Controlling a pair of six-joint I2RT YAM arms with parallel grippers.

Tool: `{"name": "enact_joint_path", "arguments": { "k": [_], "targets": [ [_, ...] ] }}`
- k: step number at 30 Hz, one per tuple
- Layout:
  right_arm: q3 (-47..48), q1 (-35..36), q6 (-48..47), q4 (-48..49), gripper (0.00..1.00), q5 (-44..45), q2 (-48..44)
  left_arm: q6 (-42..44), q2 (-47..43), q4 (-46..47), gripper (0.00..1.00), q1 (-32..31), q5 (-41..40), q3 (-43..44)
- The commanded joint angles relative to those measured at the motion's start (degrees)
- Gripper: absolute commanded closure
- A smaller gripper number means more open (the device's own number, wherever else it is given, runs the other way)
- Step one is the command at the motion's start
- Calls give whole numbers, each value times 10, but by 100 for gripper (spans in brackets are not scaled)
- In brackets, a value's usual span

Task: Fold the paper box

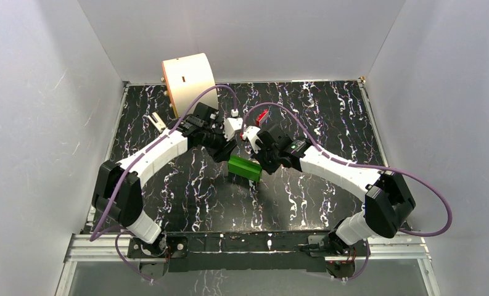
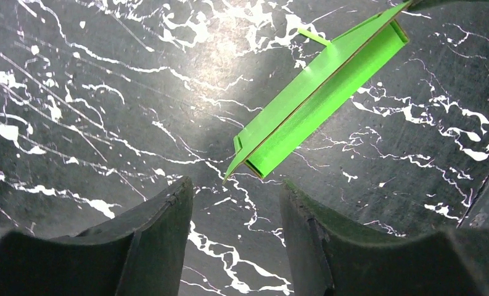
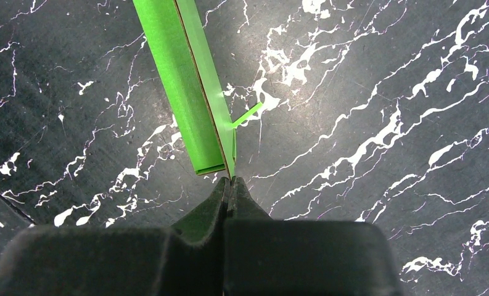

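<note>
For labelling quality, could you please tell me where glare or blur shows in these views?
Top external: even light, fairly sharp, paper box clear. Left wrist: glare on the table beside the box; left claw blurred. Right wrist: milder glare; right claw soft.

There is one green paper box [image 1: 245, 168], at the middle of the top view. There are two arms, a left arm [image 1: 155, 151] and a right arm [image 1: 340, 166], coming up from the bottom edge. There are two grippers, the left gripper [image 2: 235, 197] and the right gripper [image 3: 229, 185]. One cream cylinder [image 1: 189, 80] stands at upper left of centre. One small red block [image 1: 262, 115] lies just above centre. Two purple cables [image 1: 436, 209] loop over the arms. One black marbled table [image 1: 328, 111] lies under everything, and three white walls [image 1: 38, 92] surround it.
</note>
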Motion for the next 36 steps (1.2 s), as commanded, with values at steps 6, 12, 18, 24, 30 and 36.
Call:
{"name": "enact_joint_path", "arguments": {
  "k": [6,12,18,24,30,36],
  "targets": [
    [1,0,-10,5,99,-13,-3,98,2,11,55,14,87,-7],
    [0,0,-11,8,99,-14,-7,122,6,9,59,23,117,-16],
    [-1,0,-9,9,99,-15,-8,138,13,31,64,51,170,-39],
    [-6,0,-9,12,99,-14,-15,150,5,43,66,73,235,-53],
    [-8,0,-9,13,99,-15,-19,164,1,66,65,82,255,-70],
    [-9,0,-8,15,99,-18,-18,169,1,98,64,94,289,-79]
  ]
}}
